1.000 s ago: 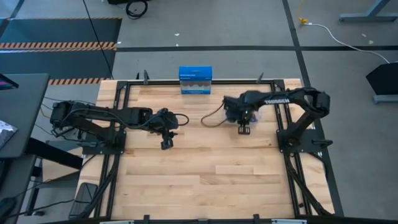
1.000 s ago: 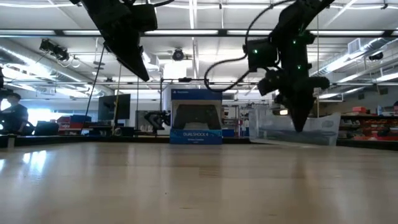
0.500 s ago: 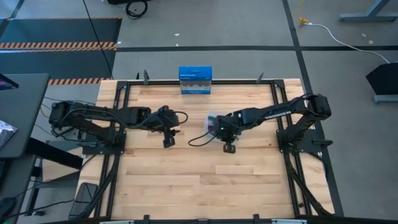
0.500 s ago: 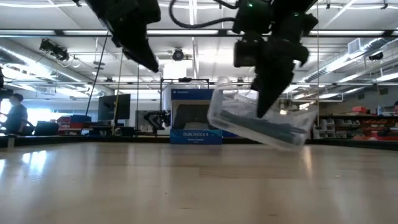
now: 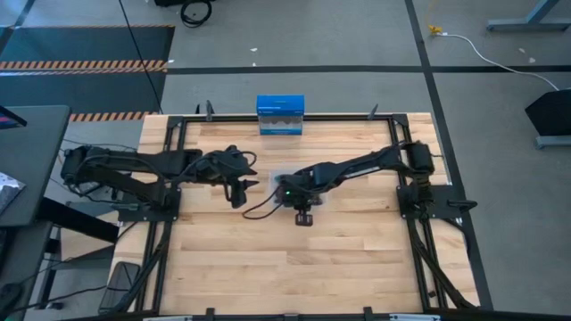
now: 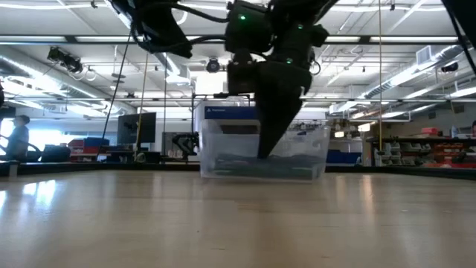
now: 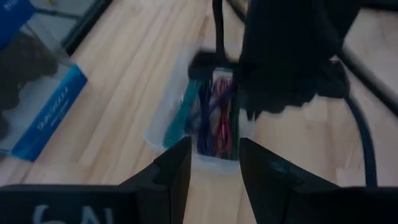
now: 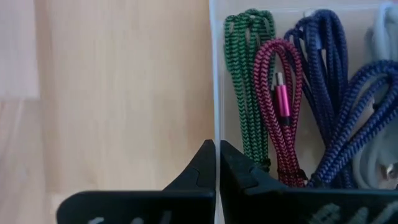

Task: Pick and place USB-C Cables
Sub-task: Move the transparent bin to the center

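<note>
The clear plastic tray [image 5: 282, 183] [image 6: 297, 152] stands level at the table's middle. The USB-C cables lie in it: green [image 8: 245, 81], magenta [image 8: 281, 106], two purple [image 8: 329, 74] and white-grey [image 8: 380, 37]. The left wrist view adds teal [image 7: 180, 118]. My right gripper [image 8: 217, 148] [image 6: 269, 145] is shut on the tray's wall. My left gripper [image 7: 214, 149] [image 5: 238, 190] hangs open above the table, just left of the tray, and touches nothing. My right gripper pinches the tray's thin side wall [image 8: 215, 81], with one finger inside the tray beside the green cable and the other outside. The fingers come from above, pointing down. The tray is level, its bottom on or just above the table [image 6: 260, 177]; which, I cannot tell.
A blue rectangular box [image 5: 280, 114] [image 6: 223, 112] stands at the table's far edge, behind the tray. A black cable [image 5: 259, 207] loops from the right wrist over the wood. Bare wood lies toward the near edge [image 5: 294, 267].
My right arm has carried the tray from the table's far right toward the middle, stretching out leftward. Half a second ago the tray hung tilted and lifted clear; now it is low and level. The gripper has stayed shut on the wall.
</note>
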